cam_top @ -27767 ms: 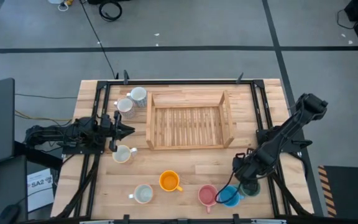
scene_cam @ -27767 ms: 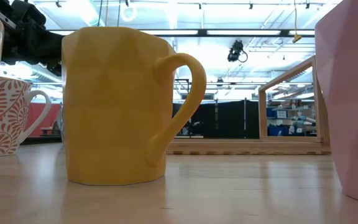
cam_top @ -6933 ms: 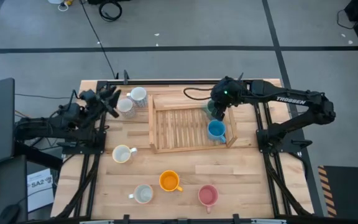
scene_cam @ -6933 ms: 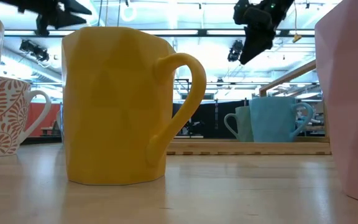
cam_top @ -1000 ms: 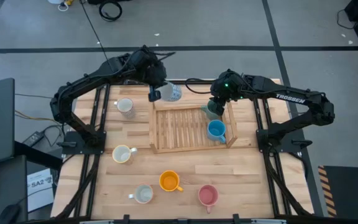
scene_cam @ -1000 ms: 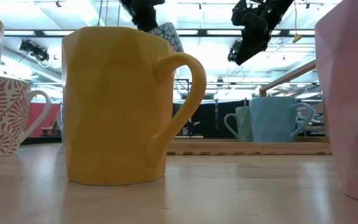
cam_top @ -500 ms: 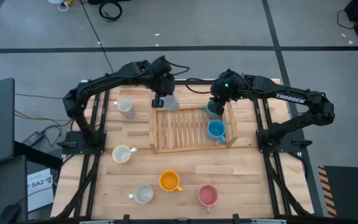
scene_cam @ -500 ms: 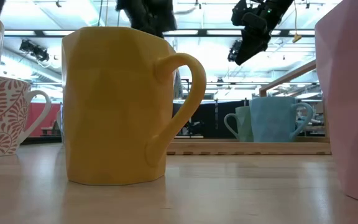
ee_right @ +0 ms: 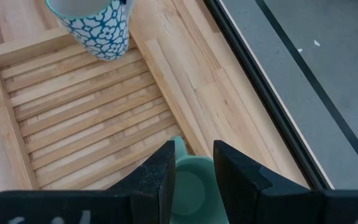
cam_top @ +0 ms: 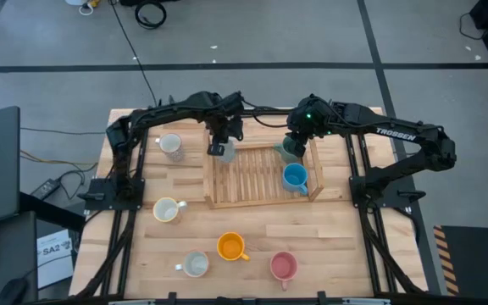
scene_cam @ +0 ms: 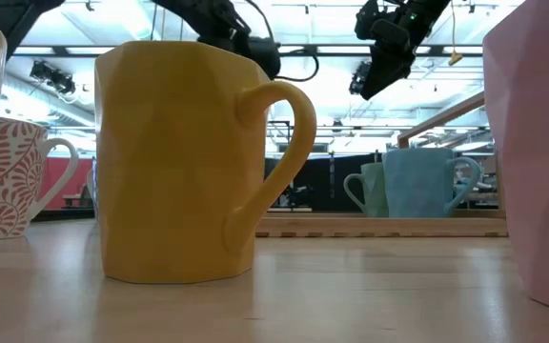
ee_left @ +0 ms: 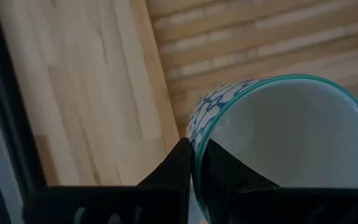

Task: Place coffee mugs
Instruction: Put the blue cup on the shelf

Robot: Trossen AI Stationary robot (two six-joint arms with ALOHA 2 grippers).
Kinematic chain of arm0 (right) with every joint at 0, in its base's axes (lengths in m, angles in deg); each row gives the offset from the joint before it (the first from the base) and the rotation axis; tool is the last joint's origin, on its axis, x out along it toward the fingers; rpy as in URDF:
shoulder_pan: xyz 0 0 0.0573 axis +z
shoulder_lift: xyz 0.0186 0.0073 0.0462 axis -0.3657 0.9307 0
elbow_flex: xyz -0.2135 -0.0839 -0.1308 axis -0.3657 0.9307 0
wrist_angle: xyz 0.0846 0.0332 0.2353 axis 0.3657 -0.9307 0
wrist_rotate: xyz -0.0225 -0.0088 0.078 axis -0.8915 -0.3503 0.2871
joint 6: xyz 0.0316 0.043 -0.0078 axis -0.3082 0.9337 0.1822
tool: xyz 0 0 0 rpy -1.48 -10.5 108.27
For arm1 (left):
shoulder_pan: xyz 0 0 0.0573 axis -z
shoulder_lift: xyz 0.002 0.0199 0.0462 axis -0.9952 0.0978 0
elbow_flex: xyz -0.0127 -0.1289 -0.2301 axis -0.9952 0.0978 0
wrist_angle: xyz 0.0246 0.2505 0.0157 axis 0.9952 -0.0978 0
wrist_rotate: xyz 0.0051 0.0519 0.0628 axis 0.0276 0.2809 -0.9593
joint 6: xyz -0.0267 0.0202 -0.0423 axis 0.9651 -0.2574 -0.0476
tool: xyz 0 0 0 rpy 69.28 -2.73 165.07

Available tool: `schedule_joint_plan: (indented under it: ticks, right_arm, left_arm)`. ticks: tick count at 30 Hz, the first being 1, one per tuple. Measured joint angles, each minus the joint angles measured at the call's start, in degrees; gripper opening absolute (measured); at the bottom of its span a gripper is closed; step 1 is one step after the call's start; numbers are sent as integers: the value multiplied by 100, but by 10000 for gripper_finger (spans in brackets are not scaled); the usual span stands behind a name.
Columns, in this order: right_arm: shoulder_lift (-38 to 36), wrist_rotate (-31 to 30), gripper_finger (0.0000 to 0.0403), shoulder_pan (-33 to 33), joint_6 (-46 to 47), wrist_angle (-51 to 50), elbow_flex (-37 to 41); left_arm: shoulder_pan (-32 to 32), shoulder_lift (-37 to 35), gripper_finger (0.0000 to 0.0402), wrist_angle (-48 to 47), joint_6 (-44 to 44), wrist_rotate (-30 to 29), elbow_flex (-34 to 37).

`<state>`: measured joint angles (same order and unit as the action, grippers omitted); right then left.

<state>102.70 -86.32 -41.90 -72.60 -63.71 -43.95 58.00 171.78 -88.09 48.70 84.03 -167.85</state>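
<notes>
Coffee mug with a blue pattern hangs over the wooden tray's far left corner, its rim pinched between the left gripper's closed fingers for lowering, while the right gripper's part-open fingers hover empty above the green mug.

I saw a round ceramic mug patterned blue-on-white with a teal rim, over a pale slatted wooden tray.
</notes>
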Motion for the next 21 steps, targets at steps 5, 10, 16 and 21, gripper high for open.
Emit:
schedule_joint_plan:
  ticks: [5, 10, 16, 21]
  right_arm:
    - [0, 0, 116, 0, -2, 0, 0]
    - [0, 0, 116, -2, -2, -2, 0]
    - [0, 0, 116, 0, -2, -4, 0]
    - [0, 0, 116, -2, -2, -2, 0]
  left_arm:
    - [3, 161, 26, 14, -2, -100, -1]
    - [-1, 275, 32, -41, -8, -208, -3]
    - [3, 323, 35, -83, 4, -234, -3]
    - [-1, 326, 37, -69, 4, -245, -3]
